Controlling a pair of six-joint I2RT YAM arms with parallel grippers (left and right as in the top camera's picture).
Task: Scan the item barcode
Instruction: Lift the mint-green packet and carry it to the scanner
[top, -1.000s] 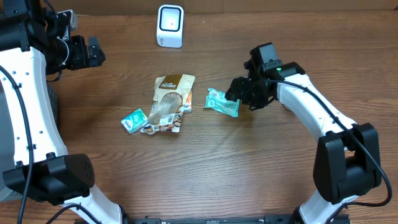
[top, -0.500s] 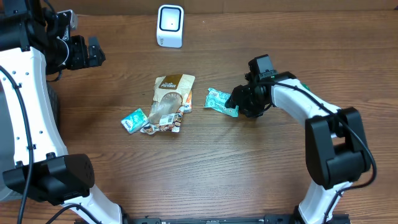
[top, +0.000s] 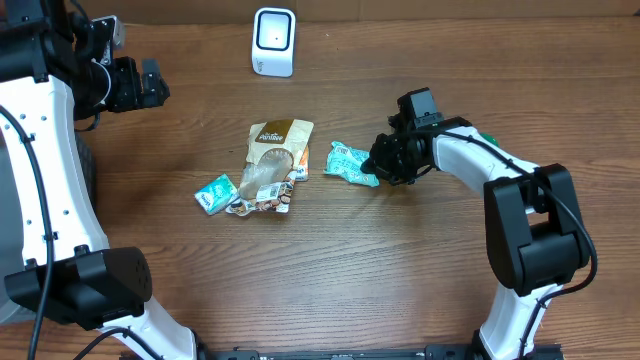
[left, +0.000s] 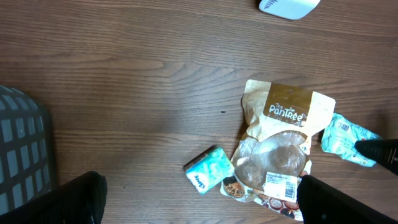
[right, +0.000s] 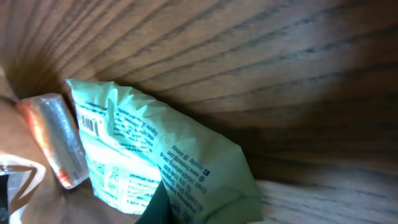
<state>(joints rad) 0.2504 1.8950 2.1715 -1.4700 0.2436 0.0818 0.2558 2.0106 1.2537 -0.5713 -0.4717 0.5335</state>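
Observation:
The item, a pale green packet (top: 348, 163), lies on the wooden table right of a brown pouch (top: 276, 148). My right gripper (top: 383, 160) is shut on the packet's right end. In the right wrist view the crinkled green packet (right: 155, 149) covers the lower left and middle of the frame with its barcode (right: 90, 122) facing up at the left, and a dark finger (right: 158, 210) presses against its lower edge. The white scanner (top: 274, 42) stands at the table's back. My left gripper (top: 150, 85) hangs open at the far left, high above the table, holding nothing; its wide-apart fingers (left: 68, 199) frame the left wrist view.
A small teal packet (top: 214, 193) and other snack wrappers (top: 262, 200) lie beside the brown pouch (left: 283, 143). A grey basket (left: 22, 149) sits at the table's left edge. The scanner's corner (left: 287, 6) shows at the top of the left wrist view.
My right gripper has come down to the green packet's right end and shut on it. The packet has shifted slightly left. The left arm has not moved.

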